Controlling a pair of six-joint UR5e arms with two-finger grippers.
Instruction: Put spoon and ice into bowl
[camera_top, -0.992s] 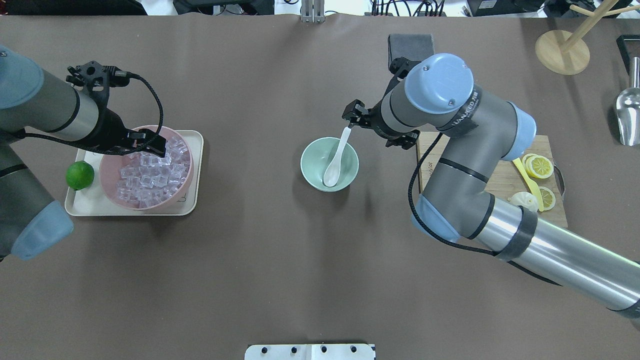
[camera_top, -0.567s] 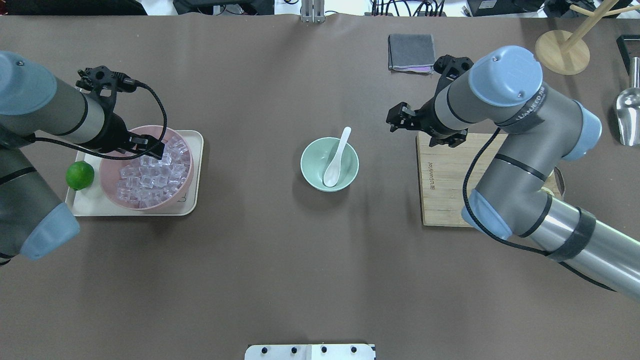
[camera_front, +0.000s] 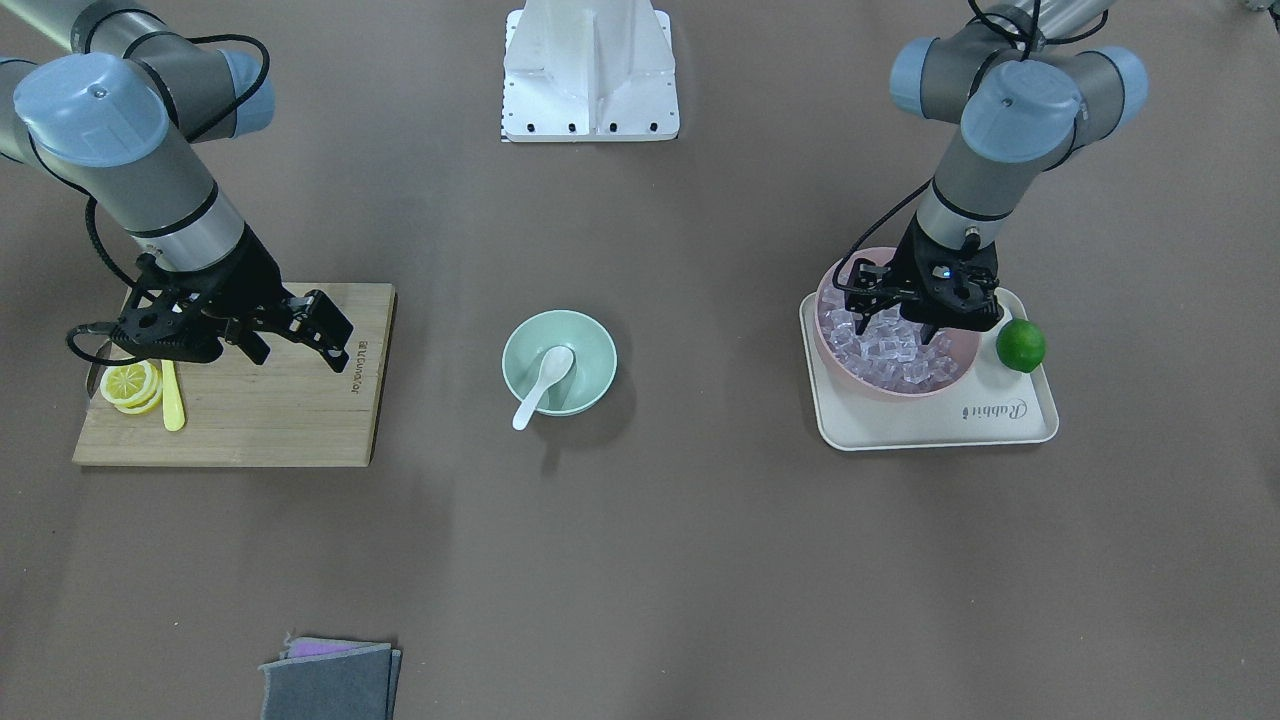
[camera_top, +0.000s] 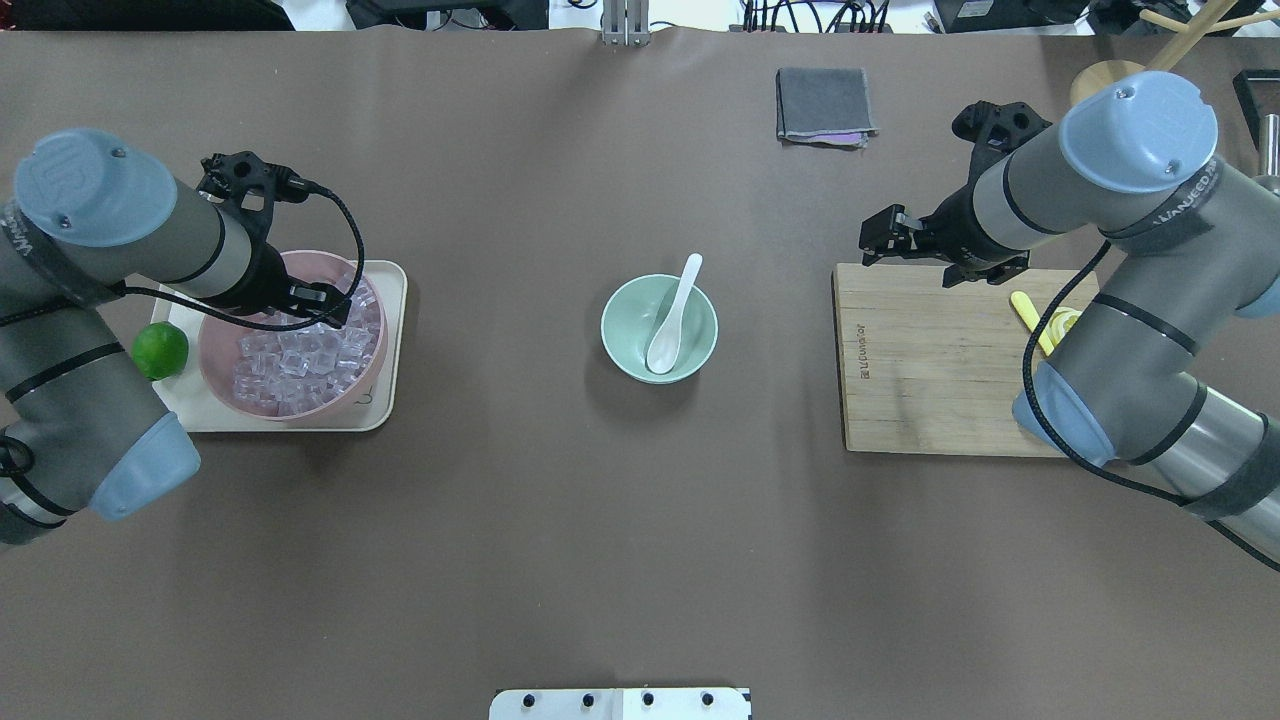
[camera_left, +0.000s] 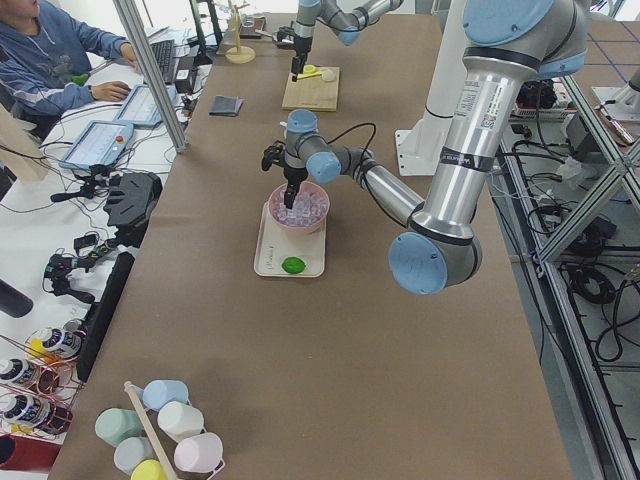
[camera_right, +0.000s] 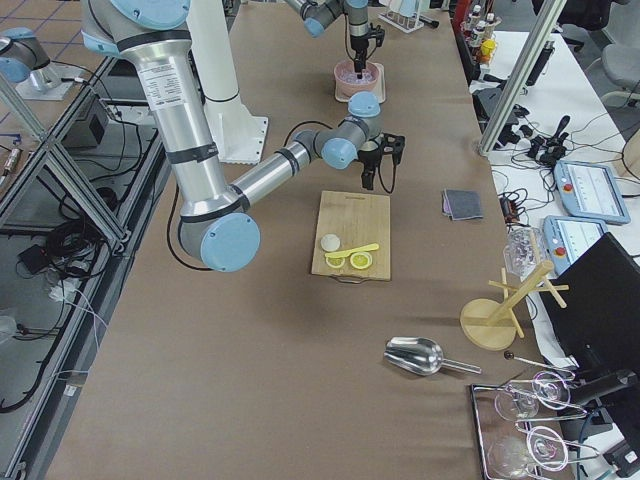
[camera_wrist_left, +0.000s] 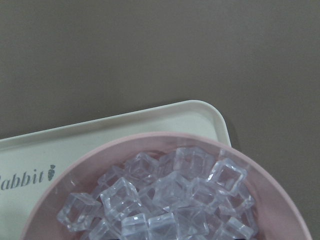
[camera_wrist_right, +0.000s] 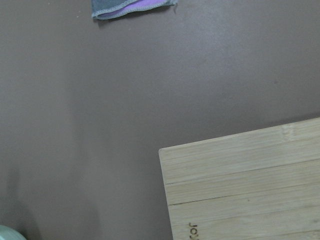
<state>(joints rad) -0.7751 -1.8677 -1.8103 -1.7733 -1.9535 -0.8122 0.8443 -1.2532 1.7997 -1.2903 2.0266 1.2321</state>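
The white spoon (camera_top: 672, 315) lies in the mint-green bowl (camera_top: 625, 315) at the table's middle, scoop down inside and handle leaning on the far rim; both also show in the front-facing view, spoon (camera_front: 543, 385) and bowl (camera_front: 590, 350). The ice (camera_top: 300, 360) is a heap of clear cubes in a pink bowl (camera_top: 215, 365). My left gripper (camera_top: 325, 305) is open, its fingertips above the cubes at the far side of the heap. My right gripper (camera_top: 885, 240) is open and empty above the far left corner of the cutting board (camera_top: 930, 370).
The pink bowl stands on a cream tray (camera_top: 390, 290) with a lime (camera_top: 160, 350) beside it. A yellow knife (camera_top: 1028, 315) and lemon slices (camera_front: 130, 385) lie on the board. A grey cloth (camera_top: 823, 103) lies at the far side.
My right gripper drew back from the spoon in the mint-green bowl to the right over the board. My left gripper moved lower over the ice.
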